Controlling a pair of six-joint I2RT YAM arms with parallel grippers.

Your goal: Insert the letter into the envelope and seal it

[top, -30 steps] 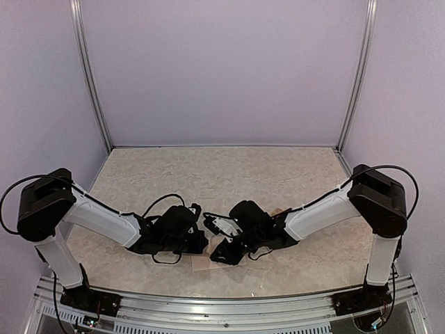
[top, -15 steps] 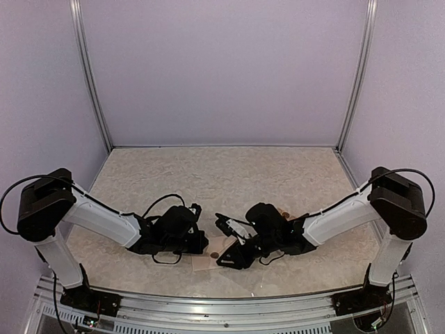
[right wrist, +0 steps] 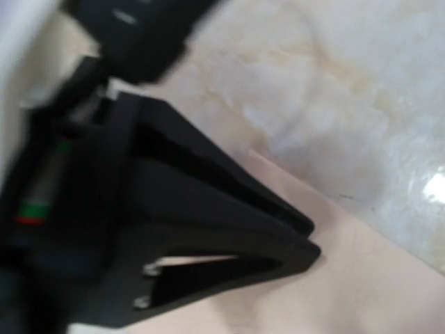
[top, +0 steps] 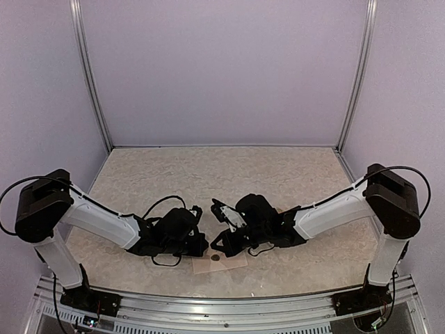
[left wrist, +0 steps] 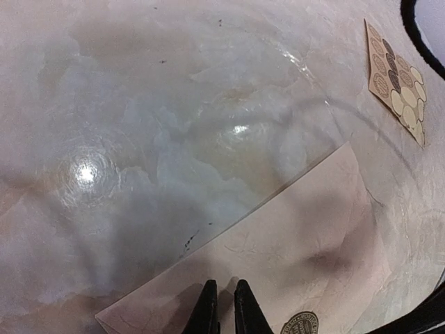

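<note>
Left wrist view: the envelope point(left wrist: 292, 257) is being pressed onto the bench point(left wrist: 174, 125) under the left gripper point(left wrist: 226, 309), whose fingers are pressed together. The envelope's seal point(left wrist: 302, 324) is being cropped by the frame edge. The right gripper point(top: 220, 243) is being blurred, but can still be seen to be shut.

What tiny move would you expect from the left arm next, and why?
Probably keep the left gripper still on the envelope: its shut fingertips rest on the paper, and a round sticker already sits on the envelope beside them but may still need pressing down.

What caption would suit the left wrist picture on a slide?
Closed left gripper touching the pale envelope, sticker sheet lying beyond.
</note>
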